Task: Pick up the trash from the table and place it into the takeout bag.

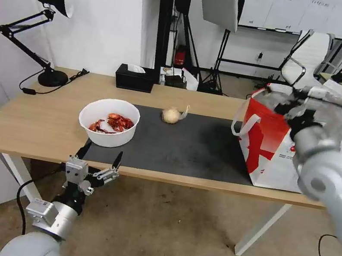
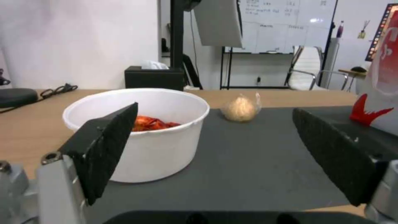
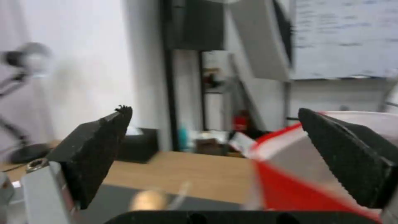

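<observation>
Trash waits on a light-wood tabletop (image 1: 49, 125) as a two-armed robot works at its near edge. Nearest the camera, at about 7 o'clock in the head view, the left claw (image 1: 100, 157) hangs just off the front edge of the tabletop, its two black fingers spread wide and holding nothing. Just beyond it, a white bowl (image 1: 109, 122) of red shells sits on the left end of a dark grey mat (image 1: 185, 148); in the left wrist view the bowl (image 2: 141, 133) stands between the spread fingers but apart from them. Farther back, toward 12 o'clock on the mat, lies a beige knotted bag (image 1: 172, 115), well apart from the bowl. At 3 o'clock the red-and-white takeout bag (image 1: 264, 148) stands upright on the right end of the mat, its mouth open. The right claw (image 3: 215, 121) is raised above the bag's far rim, fingers parted and empty. A black tissue box (image 1: 134, 78) rests at the tabletop's far edge, and a black desk lamp (image 1: 43, 28) at its far left corner.
</observation>
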`<state>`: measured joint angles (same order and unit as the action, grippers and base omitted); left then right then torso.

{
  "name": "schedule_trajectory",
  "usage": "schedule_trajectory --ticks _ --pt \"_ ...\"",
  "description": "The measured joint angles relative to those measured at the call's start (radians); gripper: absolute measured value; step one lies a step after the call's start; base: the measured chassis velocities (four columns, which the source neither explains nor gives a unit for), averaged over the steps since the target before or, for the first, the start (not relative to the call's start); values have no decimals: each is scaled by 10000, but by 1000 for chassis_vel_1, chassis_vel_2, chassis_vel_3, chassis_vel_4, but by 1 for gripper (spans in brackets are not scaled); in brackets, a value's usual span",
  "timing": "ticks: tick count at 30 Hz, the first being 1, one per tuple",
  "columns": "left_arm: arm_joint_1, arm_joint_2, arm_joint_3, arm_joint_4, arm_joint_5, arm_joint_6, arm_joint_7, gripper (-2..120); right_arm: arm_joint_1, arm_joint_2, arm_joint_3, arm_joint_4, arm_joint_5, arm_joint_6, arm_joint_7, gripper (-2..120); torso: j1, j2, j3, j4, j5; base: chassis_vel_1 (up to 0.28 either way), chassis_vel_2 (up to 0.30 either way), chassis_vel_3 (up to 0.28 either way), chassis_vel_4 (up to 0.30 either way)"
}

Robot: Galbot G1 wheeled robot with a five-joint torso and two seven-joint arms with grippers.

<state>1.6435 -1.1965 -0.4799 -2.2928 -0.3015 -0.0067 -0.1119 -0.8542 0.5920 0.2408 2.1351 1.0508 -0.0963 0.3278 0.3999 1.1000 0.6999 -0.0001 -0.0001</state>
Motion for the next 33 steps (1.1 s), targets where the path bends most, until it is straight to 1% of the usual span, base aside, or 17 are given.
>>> schedule_trajectory --ticks 2,3,6,7,11,12,15,16,20,21,24,28,33 --pt "102 -137 -63 -33 76 -92 1 100 -584 156 32 214 -327 421 -558 100 0 0 0 3 1 0 0 0 0" --pt "102 -137 -63 -33 76 -92 1 100 -584 156 32 214 -327 421 -558 100 0 0 0 3 1 0 0 0 0" --pt "227 -250 -125 -61 163 -160 3 100 -1976 449 269 327 -1282 934 -1121 100 0 0 0 3 -1 0 0 0 0" --pt "227 -250 -125 -61 163 -160 3 100 -1976 449 269 327 -1282 934 -1121 100 0 0 0 3 -1 0 0 0 0" --pt "507 -417 -292 -74 294 -292 19 100 -3877 1105 608 114 -2520 1395 -1565 100 0 0 0 0 3 0 0 0 0" --pt "507 -417 -292 -74 294 -292 19 100 -3877 1105 608 114 -2520 1395 -1565 100 0 0 0 0 3 0 0 0 0" --pt "604 -479 -318 -18 352 -341 35 100 -5243 1805 1021 -90 -3464 1770 -1773 100 -1 0 -1 1 0 0 0 0 0" --pt "604 -479 -318 -18 352 -341 35 100 -5243 1805 1021 -90 -3464 1770 -1773 100 -1 0 -1 1 0 0 0 0 0" --pt "633 -481 -266 143 385 -343 75 100 -6416 2563 1328 -300 -4337 2045 -1822 100 -1 0 0 0 1 0 0 0 0" --pt "633 -481 -266 143 385 -343 75 100 -6416 2563 1328 -300 -4337 2045 -1822 100 -1 0 0 0 1 0 0 0 0" --pt "624 -480 -166 249 435 -343 88 100 -6900 2929 1349 -438 -4761 2142 -1829 100 -1 0 0 0 0 0 0 0 0" --pt "597 -478 -75 308 471 -336 94 100 -7073 3117 1332 -466 -4924 2159 -1828 100 0 0 0 1 0 0 0 0 0" --pt "589 -471 -30 325 489 -330 96 100 -7088 3119 1328 -462 -4942 2157 -1818 100 0 -1 0 2 0 0 0 0 0"
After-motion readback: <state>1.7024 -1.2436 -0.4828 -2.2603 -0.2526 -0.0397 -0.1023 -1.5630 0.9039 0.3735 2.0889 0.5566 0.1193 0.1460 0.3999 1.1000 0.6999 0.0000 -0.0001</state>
